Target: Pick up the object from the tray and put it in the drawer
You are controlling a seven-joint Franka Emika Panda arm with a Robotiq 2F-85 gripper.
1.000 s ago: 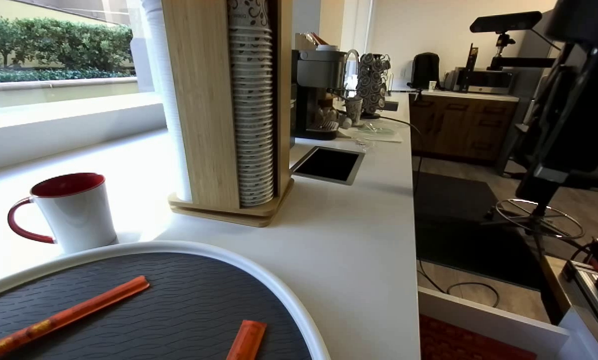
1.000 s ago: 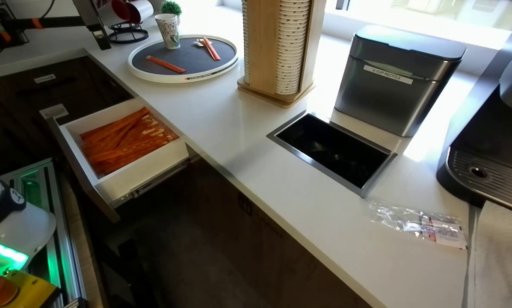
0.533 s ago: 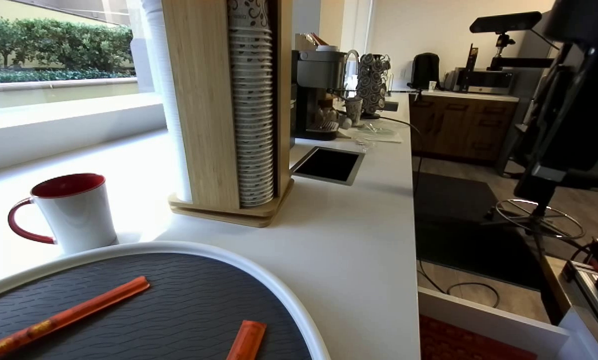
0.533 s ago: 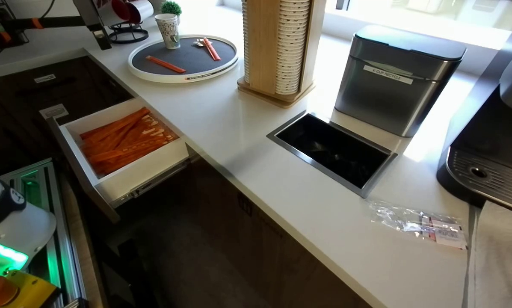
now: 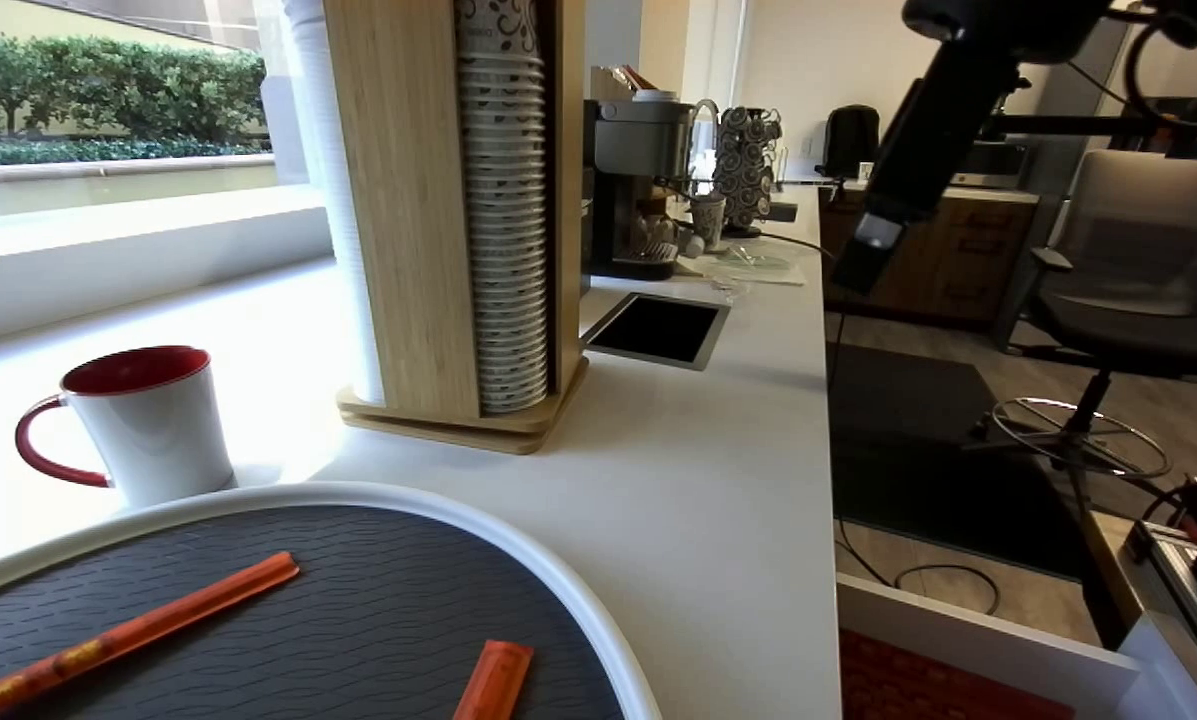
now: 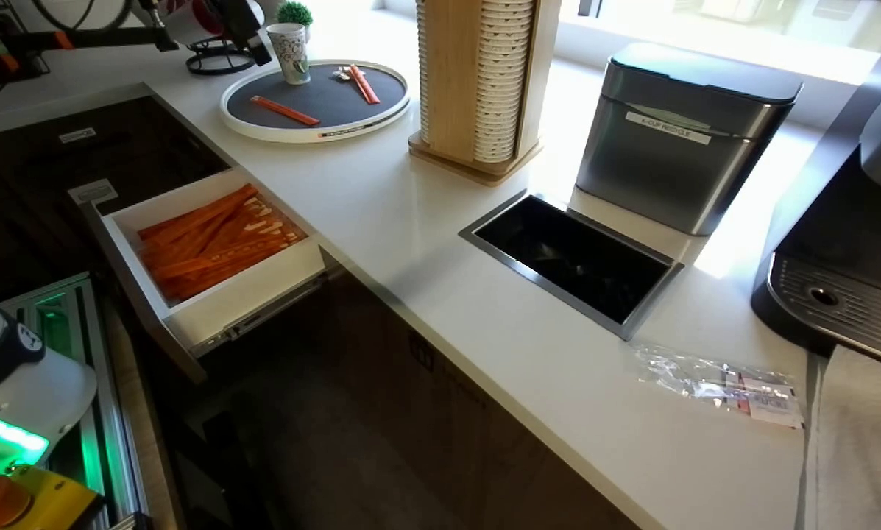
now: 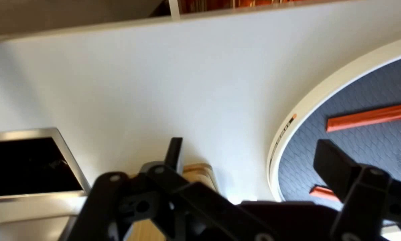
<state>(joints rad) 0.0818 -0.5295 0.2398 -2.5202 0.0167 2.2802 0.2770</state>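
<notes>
The object, an orange piece (image 5: 495, 682) cut off by the frame, lies on the round dark grey tray (image 5: 428, 497) in an exterior view. In an exterior view it seems to be the orange packet (image 6: 285, 110) nearest the counter edge on the tray (image 6: 271, 132). The wrist view shows its end (image 7: 371, 117). The drawer (image 6: 252, 291) stands pulled out, holding several orange packets. My gripper (image 7: 250, 154) is open and empty above the counter; its right finger overlaps the tray in the wrist view. It also shows in both exterior views (image 5: 863, 255) (image 6: 258, 50).
A long orange stick (image 5: 148, 620) and a patterned paper cup (image 6: 291, 55) are on the tray. A mug (image 5: 158, 430), a wooden cup dispenser (image 6: 458, 88), a recessed bin opening (image 6: 572, 265) and a grey recycle bin (image 6: 683, 140) stand around on the counter.
The arm stays still at first, then swings from the aisle side toward the counter and tray, with the gripper tilting. The tray's things and the drawer have not moved.
</notes>
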